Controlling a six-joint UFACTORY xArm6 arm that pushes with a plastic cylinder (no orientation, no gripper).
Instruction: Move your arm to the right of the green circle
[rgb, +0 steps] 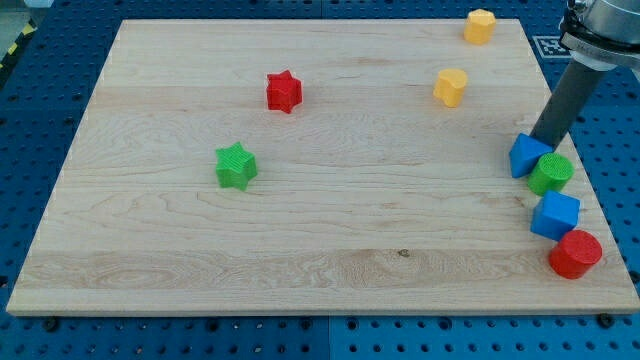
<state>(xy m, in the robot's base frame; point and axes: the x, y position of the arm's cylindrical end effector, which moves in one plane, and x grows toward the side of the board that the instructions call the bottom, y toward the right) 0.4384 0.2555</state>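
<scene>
The right edge of the surface (330, 240) is pretty crowded: a blue block (526, 155), green circle (551, 173), blue cube (554, 215) and red cylinder (575, 253) are packed in a touching column. My tip (537, 139) is wedged just behind them. Barely any board is left to the view's right of the green circle.

straight dark rod (566, 103), matte grey-black, round in section, plain along its length with no markings. wider silvery-grey collar above, ringed by a pale band, cut off at the view's top right. lower end, my tip (541, 141), blunt.
</scene>
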